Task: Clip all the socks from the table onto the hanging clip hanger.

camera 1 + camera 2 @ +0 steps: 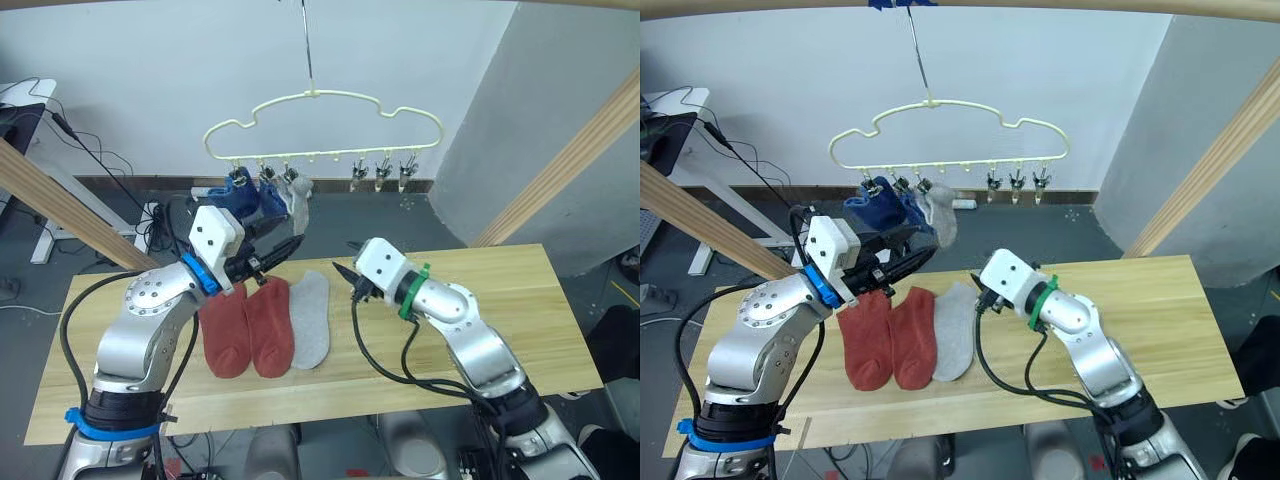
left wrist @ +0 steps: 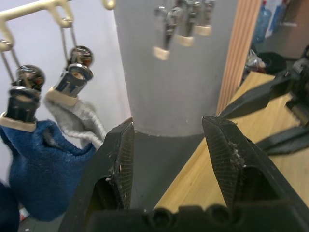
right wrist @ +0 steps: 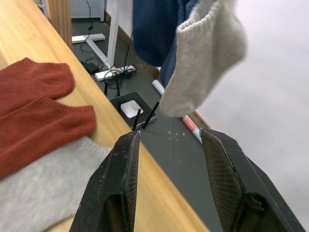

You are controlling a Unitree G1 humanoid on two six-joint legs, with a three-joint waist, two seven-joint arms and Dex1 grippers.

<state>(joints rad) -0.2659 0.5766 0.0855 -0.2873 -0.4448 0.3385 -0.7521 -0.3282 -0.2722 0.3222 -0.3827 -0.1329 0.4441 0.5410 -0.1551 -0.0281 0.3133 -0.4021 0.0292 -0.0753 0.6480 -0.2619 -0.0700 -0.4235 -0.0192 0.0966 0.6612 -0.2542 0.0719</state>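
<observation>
Rust-red knit is seen at the left of the row on the table (image 1: 520, 300): two red socks (image 1: 248, 328) lie side by side, and just beside them on the right lies one grey sock (image 1: 311, 320). All three lie with their long axes running from the near edge toward the far edge, cuffs toward the far side.

The left gripper (image 1: 270, 250) is raised above the far ends of the red socks, its fingers (image 2: 120, 159) part open with nothing between them, pointed toward the clip hanger (image 1: 320, 125). On the hanger's left clips two blue socks (image 1: 243, 197) and a grey sock (image 1: 296, 196) are already hung; three clips on the right (image 1: 383, 170) are bare.

The right gripper (image 1: 348, 280) is held just beside the cuff of the grey sock on the table, on its right side, its fingers (image 3: 123, 183) likewise part open and empty.

The grey sock is judged to be the nearer pick for the right arm, since its cuff lies immediately left of that gripper and well below it; a short move leftward and down across the sock's long axis would be called for. The red socks are nearer the left arm.
</observation>
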